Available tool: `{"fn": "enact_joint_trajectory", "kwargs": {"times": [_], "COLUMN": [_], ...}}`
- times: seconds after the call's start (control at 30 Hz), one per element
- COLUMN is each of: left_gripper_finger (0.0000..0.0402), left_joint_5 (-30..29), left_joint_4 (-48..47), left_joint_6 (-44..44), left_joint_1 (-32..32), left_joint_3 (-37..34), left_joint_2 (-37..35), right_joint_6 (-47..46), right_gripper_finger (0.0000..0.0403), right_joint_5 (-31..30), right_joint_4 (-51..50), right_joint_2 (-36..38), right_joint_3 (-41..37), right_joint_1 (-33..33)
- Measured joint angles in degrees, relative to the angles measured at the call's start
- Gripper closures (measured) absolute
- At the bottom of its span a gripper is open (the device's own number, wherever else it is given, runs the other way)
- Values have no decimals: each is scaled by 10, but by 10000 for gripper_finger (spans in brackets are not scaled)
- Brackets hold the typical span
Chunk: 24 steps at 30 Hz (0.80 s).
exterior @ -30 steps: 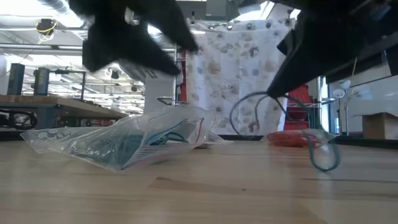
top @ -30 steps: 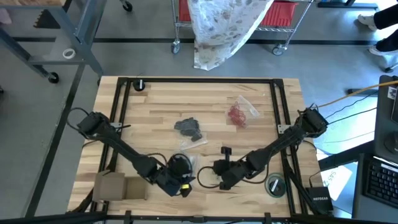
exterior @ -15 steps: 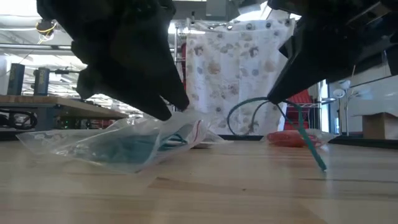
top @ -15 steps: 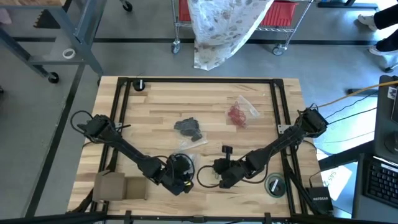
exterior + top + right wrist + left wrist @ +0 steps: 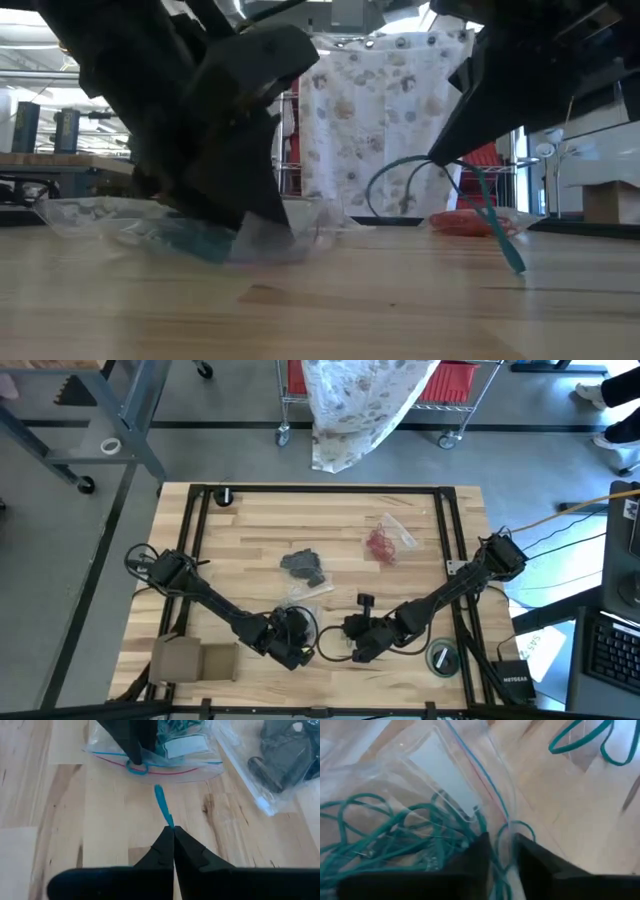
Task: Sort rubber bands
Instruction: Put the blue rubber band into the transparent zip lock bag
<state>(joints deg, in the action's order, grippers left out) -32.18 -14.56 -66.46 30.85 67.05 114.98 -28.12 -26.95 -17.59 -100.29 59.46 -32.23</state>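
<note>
Lowered since before, left hand [image 5: 500, 851] pinches bag mouth [image 5: 490, 795], fingers nearly shut; right hand [image 5: 173, 834] shut on teal band [image 5: 162, 810], near tabletop's front edge—insertion looks next.

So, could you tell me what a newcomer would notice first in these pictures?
Probably the two grippers meeting at the table's front middle: the left gripper pressed down on a clear bag stuffed with teal rubber bands. Right beside it, the right gripper is shut on a single teal band dangling toward that bag. Farther back lie a bag of dark bands and one of red bands.
</note>
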Motion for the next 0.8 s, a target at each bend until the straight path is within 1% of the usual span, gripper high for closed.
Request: {"fn": "enact_joint_trajectory", "kwargs": {"times": [0.07,0.13,0.23,0.3,0.43,0.57,0.67,0.8], "left_gripper_finger": [374,393,393,398,400,401,401,401], "left_joint_5": [1,3,4,2,-1,-2,-2,-4], "left_joint_4": [0,-1,-3,-4,1,1,3,6], "left_joint_6": [11,18,24,25,26,23,21,21], "left_joint_1": [0,0,1,3,10,21,29,39], "left_joint_3": [0,0,1,3,4,4,4,5], "left_joint_2": [0,-6,-21,-32,-58,-86,-107,-132], "right_joint_6": [0,1,18,37,100,167,209,240], "right_gripper_finger": [402,402,402,402,402,402,402,402], "right_joint_5": [-1,-5,-5,-9,-31,-57,-67,-72], "right_joint_4": [3,4,2,-2,-9,17,66,138], "right_joint_2": [0,0,2,5,5,5,5,3], "right_joint_3": [0,1,21,49,109,151,153,137], "right_joint_1": [0,0,-1,-5,-13,-13,-11,-6]}}
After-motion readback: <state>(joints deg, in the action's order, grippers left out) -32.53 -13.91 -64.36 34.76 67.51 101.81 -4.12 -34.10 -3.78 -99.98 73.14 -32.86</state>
